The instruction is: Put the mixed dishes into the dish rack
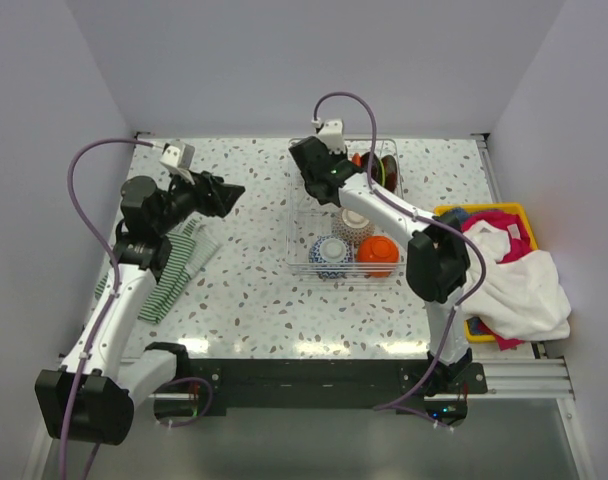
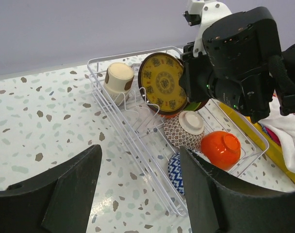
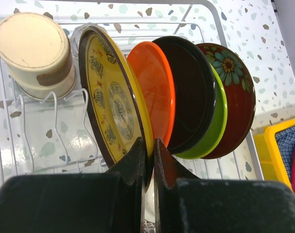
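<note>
The dish rack (image 1: 292,262) stands at the table's back centre. In the right wrist view, the yellow brown-patterned plate (image 3: 111,102) stands on edge in it, with an orange plate (image 3: 155,92), the black plate (image 3: 191,87), the lime green plate (image 3: 213,131) and a flowered red plate (image 3: 237,92) behind it. My right gripper (image 3: 148,148) is shut on the yellow plate's rim. A beige cup (image 3: 33,48) lies beside it. The blue-white bowl (image 1: 331,250), the orange bowl (image 1: 378,250) and a brown-patterned bowl (image 1: 356,222) sit in the rack's near end. My left gripper (image 2: 140,153) is open and empty, above the table left of the rack (image 2: 148,168).
The green-white striped cloth (image 1: 179,265) lies on the table under the left arm. The yellow bin (image 1: 504,215) of coloured cloths stands at the right edge, with a white cloth (image 1: 519,285) spilling over it. Walls close the table at the back and sides.
</note>
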